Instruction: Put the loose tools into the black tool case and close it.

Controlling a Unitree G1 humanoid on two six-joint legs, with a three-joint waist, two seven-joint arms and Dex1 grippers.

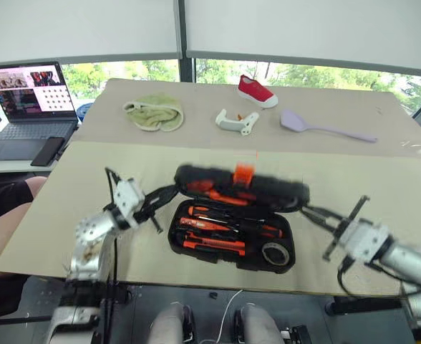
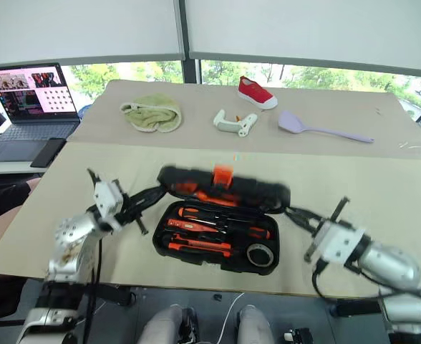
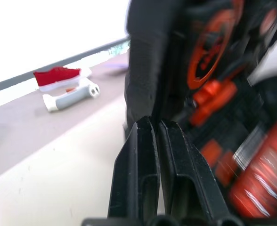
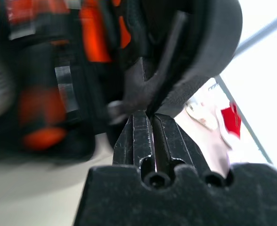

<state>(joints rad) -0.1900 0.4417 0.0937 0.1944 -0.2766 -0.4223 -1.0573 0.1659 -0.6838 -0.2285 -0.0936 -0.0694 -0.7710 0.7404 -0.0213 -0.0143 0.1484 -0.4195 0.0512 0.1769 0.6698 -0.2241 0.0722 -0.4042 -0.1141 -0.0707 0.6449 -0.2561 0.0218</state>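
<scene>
The black tool case [image 1: 196, 247] lies near the table's front edge with its lid [image 1: 271, 190] tilted partway over the base, its orange latch [image 1: 243, 173] on the raised edge. Inside rest orange-and-black screwdrivers [image 1: 225, 215], the utility knife [image 1: 214, 246] and the black tape roll [image 1: 276, 253]. My left gripper [image 1: 173, 190] is shut, its tips against the lid's left end [image 3: 148, 70]. On the other side, my right gripper [image 1: 305, 209] is also shut, tips touching the lid's right end [image 4: 195, 61]. I cannot tell whether either pinches the rim.
At the table's far side lie a lilac spatula [image 1: 325, 127], a white handled gadget [image 1: 237, 121], a red shoe [image 1: 256, 91] and a green cloth [image 1: 154, 113]. A laptop [image 1: 31, 107] and phone [image 1: 47, 150] sit on a side desk at left, beside a person's leg [image 1: 3, 215].
</scene>
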